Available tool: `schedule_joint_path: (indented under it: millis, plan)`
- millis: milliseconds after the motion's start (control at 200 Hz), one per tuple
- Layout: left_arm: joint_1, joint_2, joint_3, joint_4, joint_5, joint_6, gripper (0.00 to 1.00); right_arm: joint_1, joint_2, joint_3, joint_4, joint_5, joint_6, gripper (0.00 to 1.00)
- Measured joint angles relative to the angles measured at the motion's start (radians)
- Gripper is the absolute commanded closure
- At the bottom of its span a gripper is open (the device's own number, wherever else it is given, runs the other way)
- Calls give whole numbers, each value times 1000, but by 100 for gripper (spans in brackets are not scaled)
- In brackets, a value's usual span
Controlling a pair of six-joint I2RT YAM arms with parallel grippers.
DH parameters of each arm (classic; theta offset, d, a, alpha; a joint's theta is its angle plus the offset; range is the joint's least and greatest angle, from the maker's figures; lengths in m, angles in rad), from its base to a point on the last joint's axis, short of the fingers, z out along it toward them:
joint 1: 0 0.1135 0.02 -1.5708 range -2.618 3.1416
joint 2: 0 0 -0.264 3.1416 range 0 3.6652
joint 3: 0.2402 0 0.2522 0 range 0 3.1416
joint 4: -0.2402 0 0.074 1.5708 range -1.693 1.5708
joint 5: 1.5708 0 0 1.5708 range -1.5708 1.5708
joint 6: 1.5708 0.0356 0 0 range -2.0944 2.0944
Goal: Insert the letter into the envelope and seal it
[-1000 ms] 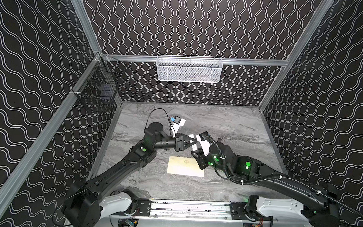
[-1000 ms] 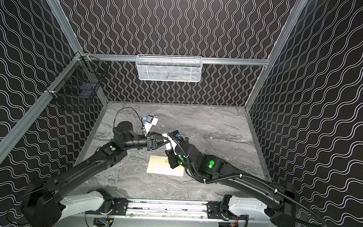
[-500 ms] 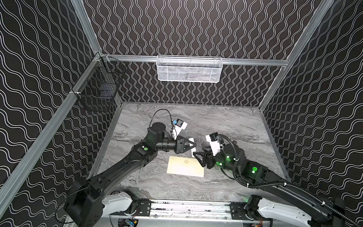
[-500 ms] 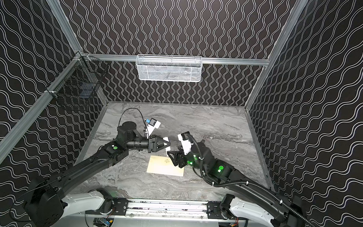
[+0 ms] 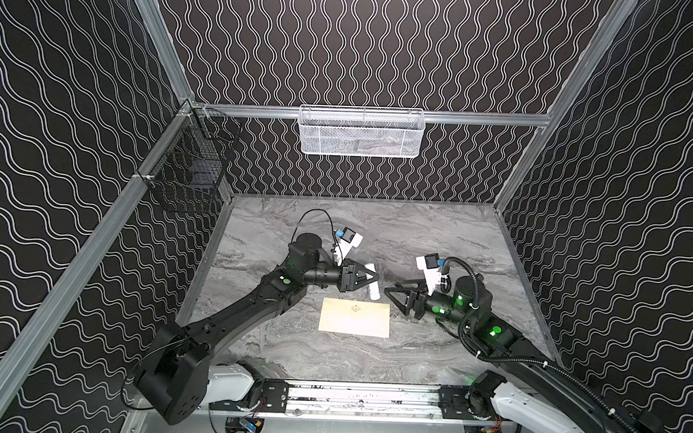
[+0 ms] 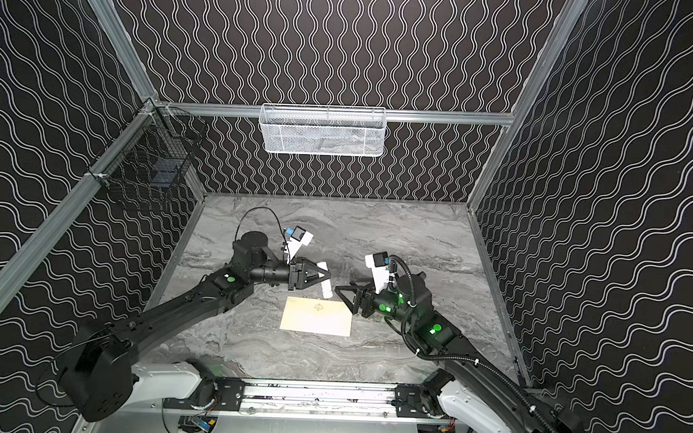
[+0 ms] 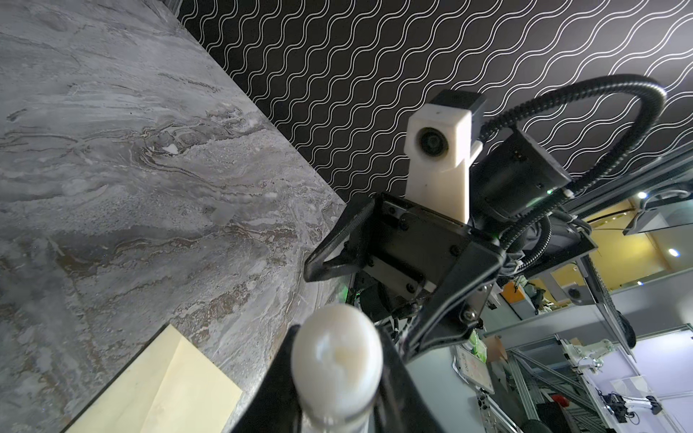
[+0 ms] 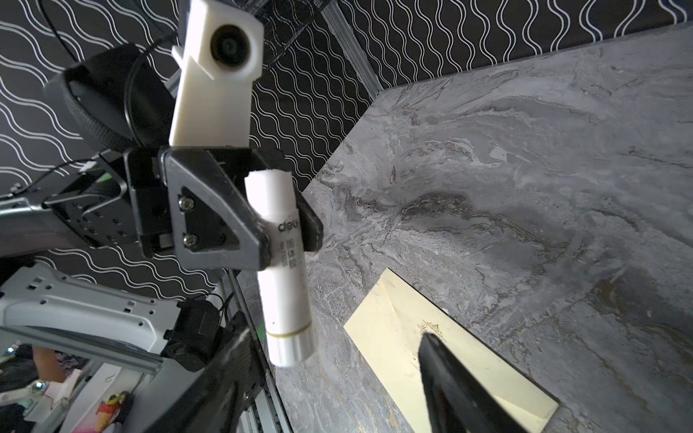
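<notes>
Since a second ago the right gripper (image 5: 387, 291) (image 6: 342, 285) has drawn back from the left gripper (image 5: 374, 280) (image 6: 327, 278), where the two nearly met, and its jaws have spread. It now hangs apart from the left one, above the grey marbled tabletop (image 5: 435, 236) (image 6: 396, 235) just beyond the envelope's far right corner. Its jaws stand wide, with nothing between them. The left wrist view shows the same: the right gripper (image 7: 360, 307) gapes empty.

The left gripper has barely shifted. It is clamped across a white stick (image 5: 374, 293) (image 6: 326, 293) – a slim white cylinder that pokes out on both sides of the jaws. In the right wrist view the black fingers (image 8: 221, 228) pinch the white stick (image 8: 288, 318) around its printed middle, and a ridged end with a thin yellow ring hangs clear of the grip. In the left wrist view the rounded, creamy end of the white stick (image 7: 337, 360) faces the camera.

The envelope (image 5: 355, 323) (image 6: 316, 317) lies flat on the tabletop in both top views, nearer the front rail than both grippers, and neither touches it. It is pale yellow, with a small dark mark near the middle of its far edge – the right wrist view shows diagonal fold lines running past that mark on the envelope (image 8: 450, 360). A corner of the envelope (image 7: 161, 386) shows in the left wrist view. Whether the letter is inside cannot be told.
</notes>
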Motion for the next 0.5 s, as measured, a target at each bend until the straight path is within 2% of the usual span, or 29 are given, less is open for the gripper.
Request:
schedule_joint_path:
  millis: [215, 500]
  plan:
    - [0, 17, -25, 80, -3, -50, 100, -79, -11, -54, 106, -92, 100, 29]
    - [0, 14, -49, 136, -5, -76, 100, -97, -37, -75, 179, -133, 194, 30]
